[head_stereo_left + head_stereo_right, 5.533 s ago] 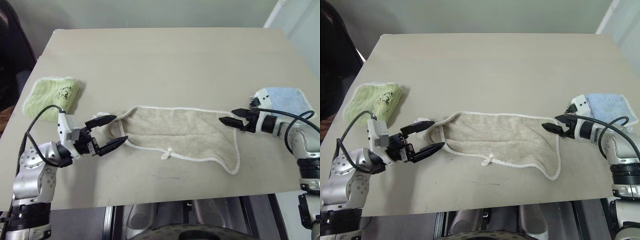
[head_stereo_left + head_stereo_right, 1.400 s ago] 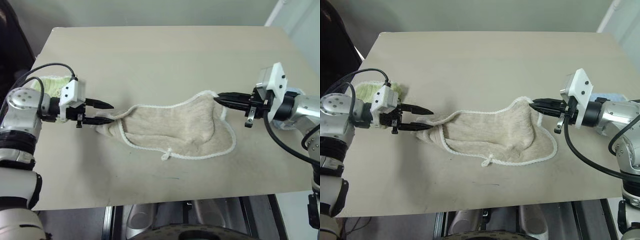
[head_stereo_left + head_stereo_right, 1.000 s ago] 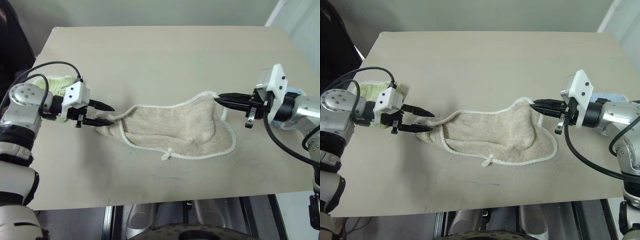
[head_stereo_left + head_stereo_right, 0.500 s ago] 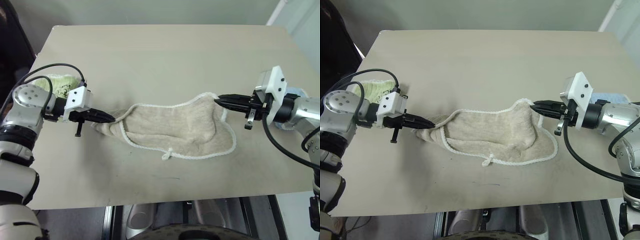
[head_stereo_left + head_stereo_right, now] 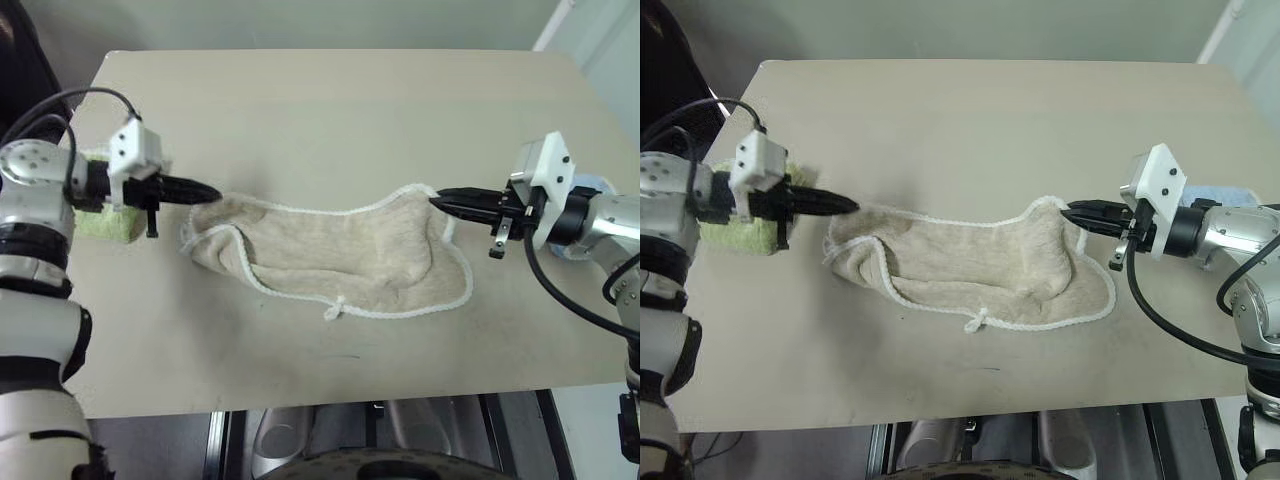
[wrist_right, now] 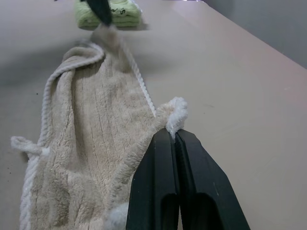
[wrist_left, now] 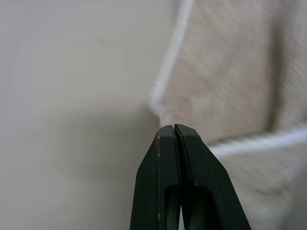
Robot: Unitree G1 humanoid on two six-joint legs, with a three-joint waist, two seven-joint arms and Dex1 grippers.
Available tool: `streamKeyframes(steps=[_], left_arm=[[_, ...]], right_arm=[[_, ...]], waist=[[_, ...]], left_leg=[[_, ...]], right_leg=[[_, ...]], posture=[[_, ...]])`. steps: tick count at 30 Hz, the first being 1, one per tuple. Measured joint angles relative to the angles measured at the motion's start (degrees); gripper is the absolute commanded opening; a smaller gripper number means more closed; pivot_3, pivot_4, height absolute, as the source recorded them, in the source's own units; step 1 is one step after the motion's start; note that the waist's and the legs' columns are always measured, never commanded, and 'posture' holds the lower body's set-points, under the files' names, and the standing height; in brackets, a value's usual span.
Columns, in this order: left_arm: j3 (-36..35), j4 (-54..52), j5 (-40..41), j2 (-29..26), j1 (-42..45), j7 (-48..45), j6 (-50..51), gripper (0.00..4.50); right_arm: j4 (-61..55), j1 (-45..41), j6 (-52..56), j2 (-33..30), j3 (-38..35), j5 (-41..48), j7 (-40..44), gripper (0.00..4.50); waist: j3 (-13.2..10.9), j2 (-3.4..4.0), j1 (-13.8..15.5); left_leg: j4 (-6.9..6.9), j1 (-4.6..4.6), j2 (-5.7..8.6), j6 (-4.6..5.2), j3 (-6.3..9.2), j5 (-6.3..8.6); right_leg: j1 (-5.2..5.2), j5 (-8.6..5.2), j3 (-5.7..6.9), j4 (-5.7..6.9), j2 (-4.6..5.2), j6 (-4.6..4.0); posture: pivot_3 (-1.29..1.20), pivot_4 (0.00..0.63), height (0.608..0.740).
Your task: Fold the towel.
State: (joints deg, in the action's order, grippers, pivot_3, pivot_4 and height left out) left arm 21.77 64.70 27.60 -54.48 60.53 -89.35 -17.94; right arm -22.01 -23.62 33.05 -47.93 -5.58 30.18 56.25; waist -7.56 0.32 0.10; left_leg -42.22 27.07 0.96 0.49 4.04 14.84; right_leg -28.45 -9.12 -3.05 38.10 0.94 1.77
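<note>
The beige towel (image 5: 340, 250) lies crumpled and stretched across the middle of the table, its small loop tag (image 5: 333, 309) on the near edge. My left gripper (image 5: 213, 190) is shut on the towel's left corner, which it holds a little above the table; the left wrist view shows the white edging right at the closed fingertips (image 7: 165, 143). At the other end, my right gripper (image 5: 437, 197) is shut on the towel's far right corner, with the white edging pinched at its tips (image 6: 172, 132). Between the two grippers the cloth sags onto the table.
A folded light-green towel (image 5: 105, 222) sits at the table's left edge, partly behind my left hand. A folded light-blue towel (image 5: 1215, 192) lies at the right edge behind my right hand. Bare tabletop (image 5: 330, 110) stretches beyond the beige towel.
My left gripper shut on the towel's left corner, then moved toward the far side of the table. The right gripper shut on the towel's far right corner and rose.
</note>
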Motion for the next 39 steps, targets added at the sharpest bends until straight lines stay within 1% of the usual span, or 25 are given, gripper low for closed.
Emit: streamKeyframes(steps=[3,7,12,15,25,39], left_arm=[[-3.8,2.9,-4.0,0.7,1.2,1.0,3.2,0.05],[-9.0,5.9,-7.2,2.2,2.3,5.3,7.7,0.05],[-15.6,7.7,-9.6,2.3,4.6,11.5,11.1,0.05],[-18.3,8.4,-12.1,2.4,4.9,15.6,11.6,0.05],[-23.1,8.8,-17.0,3.3,4.9,16.3,11.8,0.05],[-26.1,8.8,-20.3,3.8,4.9,16.2,11.9,0.05]], right_arm=[[1.7,-0.7,-0.4,0.0,-0.1,-0.2,0.0,0.00],[4.6,-2.9,-1.9,-0.2,-0.5,-1.4,-0.2,0.00],[13.5,-8.7,-6.3,-0.7,-2.6,-5.0,-2.3,0.00],[17.7,-10.9,-9.6,-0.7,-2.6,-7.4,-2.6,0.00],[19.4,-10.9,-11.7,-0.6,-2.3,-8.5,-2.6,0.00],[19.5,-10.9,-11.8,-0.6,-2.3,-8.6,-2.5,0.00]], waist=[[0.0,0.00,0.0],[0.0,0.00,0.0],[0.0,0.00,0.0],[0.0,0.00,-0.1],[0.0,0.00,0.0],[0.0,0.00,0.0]], left_leg=[[0.00,-0.03,0.00,-0.01,-0.04,-0.04],[-0.01,0.00,-0.01,0.05,-0.06,-0.12],[-0.01,-0.02,0.01,0.12,-0.09,-0.17],[0.00,-0.02,0.00,0.14,-0.09,-0.21],[-0.01,0.03,0.00,0.12,-0.14,-0.25],[-0.02,0.03,0.00,0.14,-0.17,-0.26]], right_leg=[[0.01,0.01,-0.01,0.00,0.00,0.02],[0.00,0.06,-0.01,0.00,0.01,0.09],[-0.01,0.10,-0.01,-0.01,0.05,0.15],[-0.02,0.28,-0.01,0.00,0.05,0.44],[-0.06,0.28,-0.01,-0.01,0.06,0.45],[-0.06,0.28,-0.01,0.00,0.07,0.45]], posture=[[0.00,0.150,0.703],[0.00,0.150,0.703],[0.00,0.150,0.703],[0.00,0.150,0.703],[0.00,0.150,0.703],[0.00,0.150,0.703]])
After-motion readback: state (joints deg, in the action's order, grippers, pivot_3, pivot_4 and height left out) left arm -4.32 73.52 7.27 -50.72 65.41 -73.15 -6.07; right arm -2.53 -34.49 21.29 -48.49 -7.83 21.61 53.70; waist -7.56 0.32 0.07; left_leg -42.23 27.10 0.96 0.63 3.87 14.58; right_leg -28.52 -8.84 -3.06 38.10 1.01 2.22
